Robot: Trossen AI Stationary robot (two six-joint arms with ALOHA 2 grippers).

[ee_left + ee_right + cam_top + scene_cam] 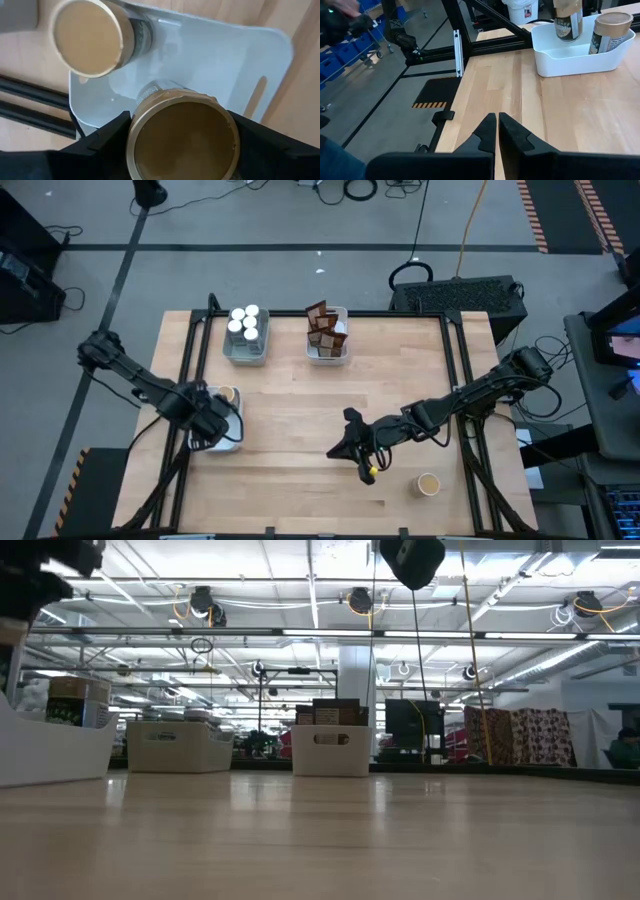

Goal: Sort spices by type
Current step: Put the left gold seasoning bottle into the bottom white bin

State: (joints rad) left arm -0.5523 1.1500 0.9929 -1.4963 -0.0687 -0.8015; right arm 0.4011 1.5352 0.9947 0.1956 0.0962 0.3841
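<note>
My left gripper [213,423] is over a white tray [232,442] at the table's left edge, shut on a tan-topped jar [182,135]. A second tan-topped jar [90,37] stands in the same tray [215,60]. Another tan-topped jar [428,484] stands on the table near the front right. White-topped jars [246,323] fill one far tray, and brown packets [324,328] stand in the tray beside it. My right gripper [497,125] is shut and touches nothing. It hangs over the table's middle front [340,448], pointing toward the left tray. My left gripper holds the tan-topped jar by its sides just below the lid [150,95], pinched between the two fingers [102,142]. The fingers come from above, pointing down. The jar stays upright inside the tray; whether its base touches the tray floor I cannot tell.
The table's black frame rails run along its left [185,360] and right [462,370] sides. Bare wood lies between the far trays and my right arm [450,408]. A person's dark sleeve [340,22] shows beyond the table's front edge.
</note>
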